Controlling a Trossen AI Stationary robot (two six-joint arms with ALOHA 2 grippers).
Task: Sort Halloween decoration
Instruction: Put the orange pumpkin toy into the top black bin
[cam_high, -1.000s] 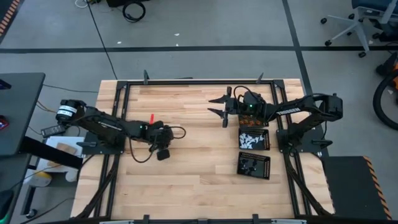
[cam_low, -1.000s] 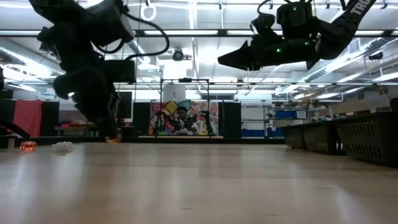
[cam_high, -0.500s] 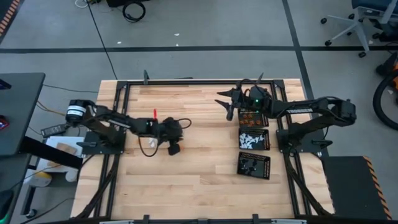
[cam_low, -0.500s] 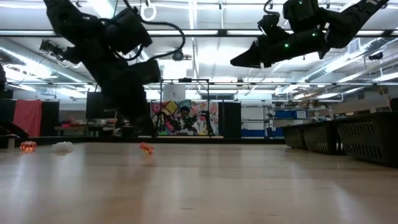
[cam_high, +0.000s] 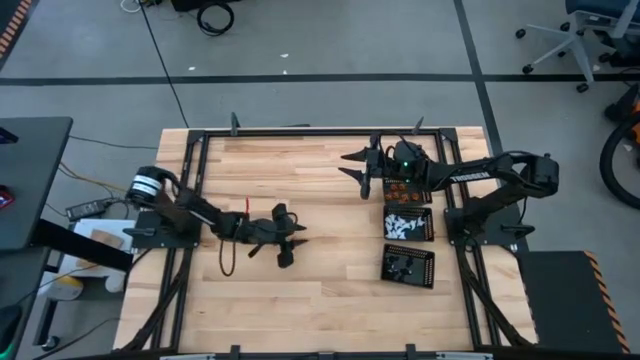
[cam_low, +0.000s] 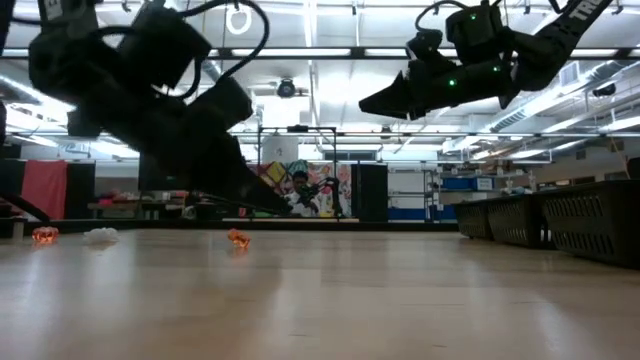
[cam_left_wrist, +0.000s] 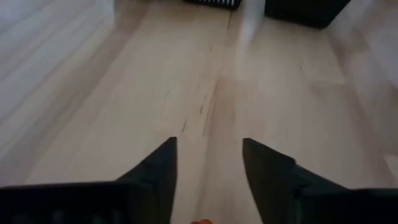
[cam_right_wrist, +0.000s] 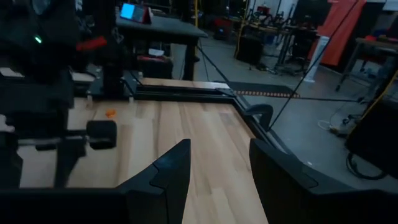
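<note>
Left gripper low over mid-table, fingers spread and empty, an orange piece lying behind it.

The left gripper (cam_high: 293, 240) hangs just above the wooden table (cam_high: 320, 290), reaching toward the trays (cam_high: 408, 224). A small orange piece (cam_low: 237, 238) lies on the boards near the left arm, behind the fingertips; too small to tell its long axis or which way it points. Another orange piece (cam_low: 44, 235) and a white one (cam_low: 100, 236) lie farther off. The right gripper (cam_high: 352, 165) hovers high beside the tray of orange pieces (cam_high: 404, 188), fingers apart, holding nothing.

Both grippers (cam_high: 290, 240) (cam_high: 352, 167) open, empty
</note>
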